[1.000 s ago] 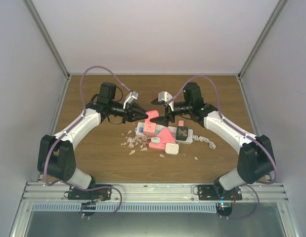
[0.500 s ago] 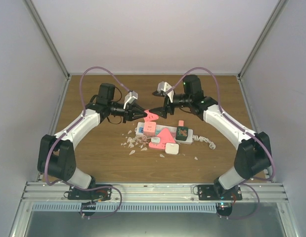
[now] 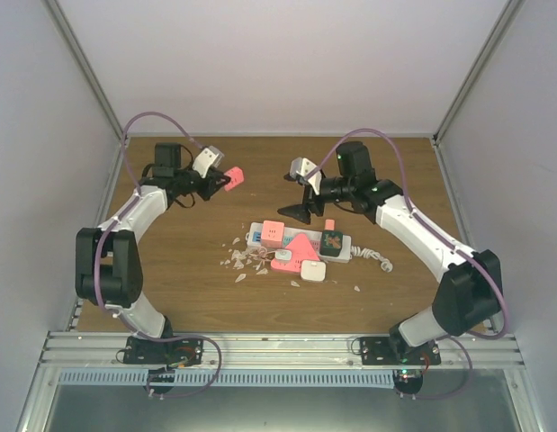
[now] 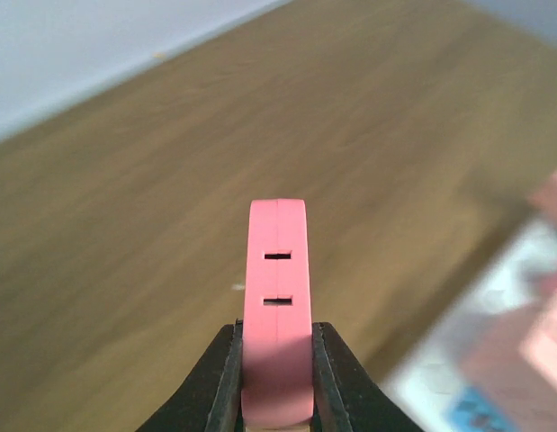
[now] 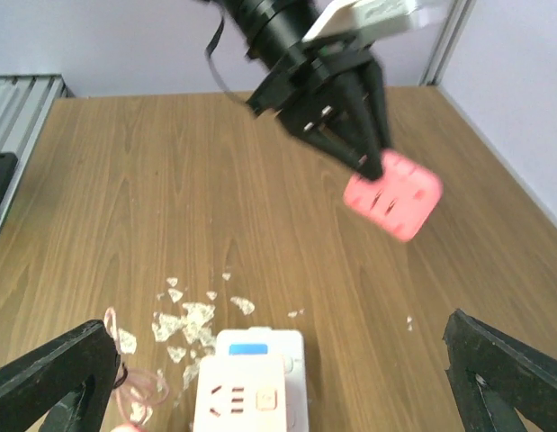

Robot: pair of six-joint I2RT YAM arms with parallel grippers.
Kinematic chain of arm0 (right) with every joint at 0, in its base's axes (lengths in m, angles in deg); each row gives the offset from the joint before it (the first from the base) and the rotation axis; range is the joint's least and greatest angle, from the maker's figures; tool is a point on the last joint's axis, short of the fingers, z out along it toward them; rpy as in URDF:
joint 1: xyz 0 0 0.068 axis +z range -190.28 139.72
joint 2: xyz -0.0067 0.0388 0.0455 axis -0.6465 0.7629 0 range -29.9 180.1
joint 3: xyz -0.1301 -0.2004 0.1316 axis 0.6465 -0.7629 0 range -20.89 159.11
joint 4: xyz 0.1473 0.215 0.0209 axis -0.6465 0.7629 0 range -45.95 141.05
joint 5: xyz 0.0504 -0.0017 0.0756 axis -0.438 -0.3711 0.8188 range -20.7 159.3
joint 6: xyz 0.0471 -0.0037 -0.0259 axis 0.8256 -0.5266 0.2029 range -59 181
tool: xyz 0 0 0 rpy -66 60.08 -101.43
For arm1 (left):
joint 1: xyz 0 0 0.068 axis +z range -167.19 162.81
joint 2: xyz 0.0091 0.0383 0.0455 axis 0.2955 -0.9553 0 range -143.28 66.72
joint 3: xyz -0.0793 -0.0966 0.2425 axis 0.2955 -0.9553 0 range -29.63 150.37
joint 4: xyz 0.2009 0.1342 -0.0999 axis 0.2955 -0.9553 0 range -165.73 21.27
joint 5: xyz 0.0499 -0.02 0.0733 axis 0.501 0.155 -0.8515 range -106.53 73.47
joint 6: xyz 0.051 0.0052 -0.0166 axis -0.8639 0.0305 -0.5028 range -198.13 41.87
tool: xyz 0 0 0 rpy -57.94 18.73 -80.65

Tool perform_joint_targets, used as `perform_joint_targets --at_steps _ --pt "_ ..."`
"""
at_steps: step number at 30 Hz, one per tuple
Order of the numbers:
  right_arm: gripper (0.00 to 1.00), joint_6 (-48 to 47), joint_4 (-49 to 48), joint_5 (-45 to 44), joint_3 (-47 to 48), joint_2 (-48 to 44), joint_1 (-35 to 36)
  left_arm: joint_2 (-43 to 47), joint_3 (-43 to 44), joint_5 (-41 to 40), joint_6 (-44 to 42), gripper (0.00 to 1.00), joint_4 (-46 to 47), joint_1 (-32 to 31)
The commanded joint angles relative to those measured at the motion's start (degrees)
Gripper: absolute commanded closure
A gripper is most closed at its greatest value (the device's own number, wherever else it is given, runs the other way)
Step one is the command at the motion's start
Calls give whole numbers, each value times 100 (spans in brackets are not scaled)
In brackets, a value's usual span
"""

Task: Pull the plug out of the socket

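Soft even light; socket (image 4: 428,373) blurred at left-wrist edge, perhaps motion.

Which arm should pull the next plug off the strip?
Right. The right jaws hang open high above the power strip; the left jaws are clamped on a pink plug, off toward the table's far-left corner.

socket (image 4: 458,355) blurred and cropped in left wrist view, right hand (image 5: 278,331) fingers (image 5: 53,373) cut off by frame corners
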Motion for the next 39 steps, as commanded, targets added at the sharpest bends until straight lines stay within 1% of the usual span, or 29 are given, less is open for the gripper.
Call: perform_joint_targets --at_steps 1,6,10,13,14,17,22,25,28,29,32,34,37,39 --pt "0 -305 389 -135 -278 -166 -20 -278 575 -1895 -816 100 450 118" --pt "0 -359 583 -170 -425 -97 -24 -696 797 -3190 -1593 100 822 222" --pt "0 -54 532 -407 -486 -62 -15 -908 793 -3949 -2153 100 1281 322" --pt "0 -40 489 -391 -597 -97 -15 -1117 736 -4400 -2638 100 1715 363" --pt "0 -61 533 -329 -612 -90 -15 -1202 697 -4672 -2790 100 1873 366" --pt "0 -328 714 -169 -623 -73 -15 -1485 540 -5130 -3326 100 2395 366" --pt "0 -350 715 -216 -682 -29 -24 -1865 124 -5679 -4105 100 3405 366" --pt "0 -395 794 -139 -648 -1 -24 -2087 72 -5832 -4325 100 3658 366" --pt "0 -437 803 -74 -642 -5 -19 -2228 19 -5904 -4326 99 3761 366" --pt "0 -442 799 -117 -642 -2 -24 -2250 -15 -5890 -4305 97 3764 366" --pt "1 -443 808 -221 -634 34 -30 -2286 -113 -5849 -4252 85 3736 366" --pt "1 -453 801 -251 -629 54 -33 -2306 -139 -5819 -4217 81 3675 365" --pt "0 -482 817 -247 -617 83 -33 -2286 -19 -5570 -3944 76 3192 366" --pt "0 -487 829 -240 -592 100 -32 -2201 79 -5336 -3740 68 2817 366"
